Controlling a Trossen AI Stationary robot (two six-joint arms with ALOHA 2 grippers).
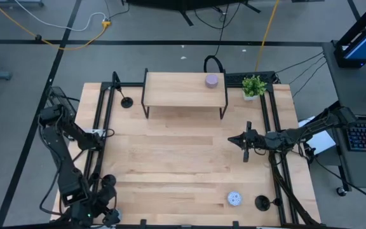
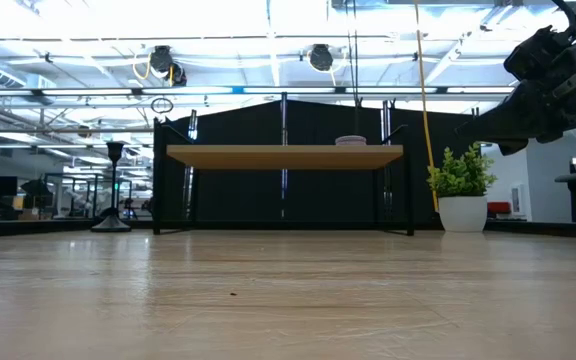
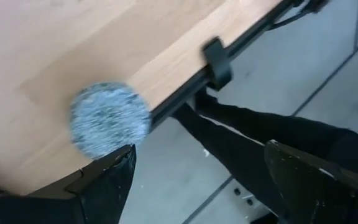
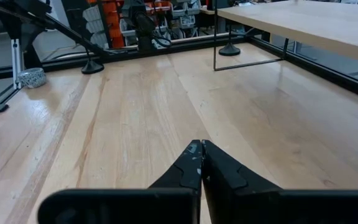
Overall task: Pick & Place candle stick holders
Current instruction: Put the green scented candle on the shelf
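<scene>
Three black candle stick holders stand upright on their disc bases on the wooden table [image 1: 183,159]. One [image 1: 126,102] is at the far left by the shelf leg, one [image 1: 108,182] at the near left, and one [image 1: 262,203] at the near right corner. My left gripper [image 3: 207,186] is open above the table's near left edge, with nothing between its fingers. A speckled grey puck [image 3: 108,119] lies below it, beside one finger. My right gripper [image 4: 201,163] hovers shut over the table's right middle [image 1: 246,141], holding nothing.
A low wooden shelf [image 1: 184,89] on thin black legs stands at the far middle, with a lavender puck [image 1: 212,80] on top. A potted plant [image 1: 253,86] is at the far right and a white puck [image 1: 234,198] at the near right. Black rails [image 1: 100,127] run along both table sides.
</scene>
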